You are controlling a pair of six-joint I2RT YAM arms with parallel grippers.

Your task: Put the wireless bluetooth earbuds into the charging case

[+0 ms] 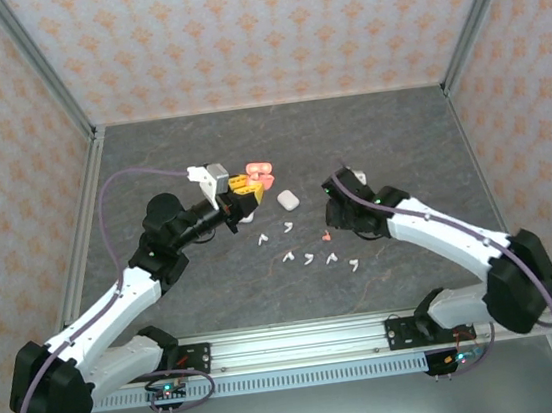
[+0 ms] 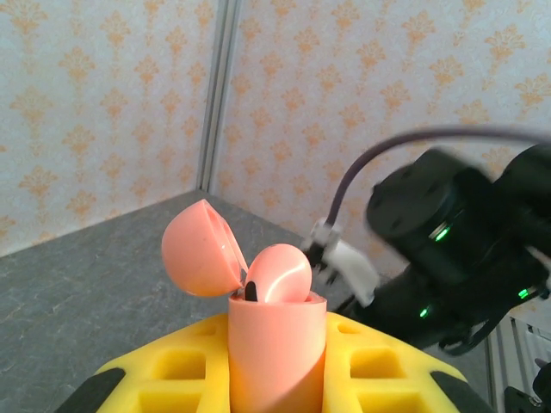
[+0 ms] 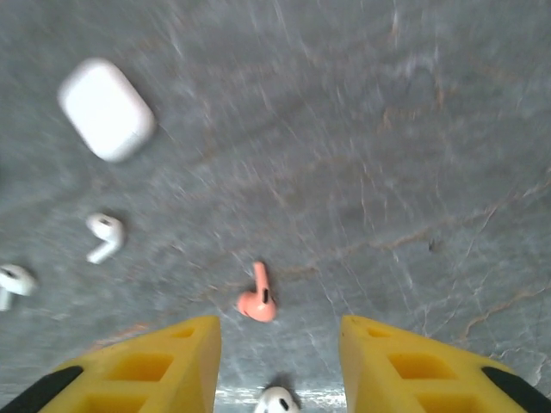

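My left gripper (image 1: 242,194) is shut on a salmon-pink charging case (image 2: 275,353), held upright off the table with its lid (image 2: 198,249) flipped open. One pink earbud (image 2: 277,274) sits in the case's mouth. The case (image 1: 258,175) is near the table's middle. A second pink earbud (image 3: 258,298) lies on the grey table just ahead of my right gripper (image 3: 280,344), which hovers open above it with its yellow fingers (image 3: 155,366) on either side. From above, that earbud (image 1: 326,236) lies by my right gripper (image 1: 336,221).
A shut white case (image 1: 287,199) lies between the arms and shows as the white case (image 3: 107,108) at upper left in the right wrist view. Several white earbuds (image 1: 309,259) are scattered in front of it; one white earbud (image 3: 105,234) lies left of my right gripper.
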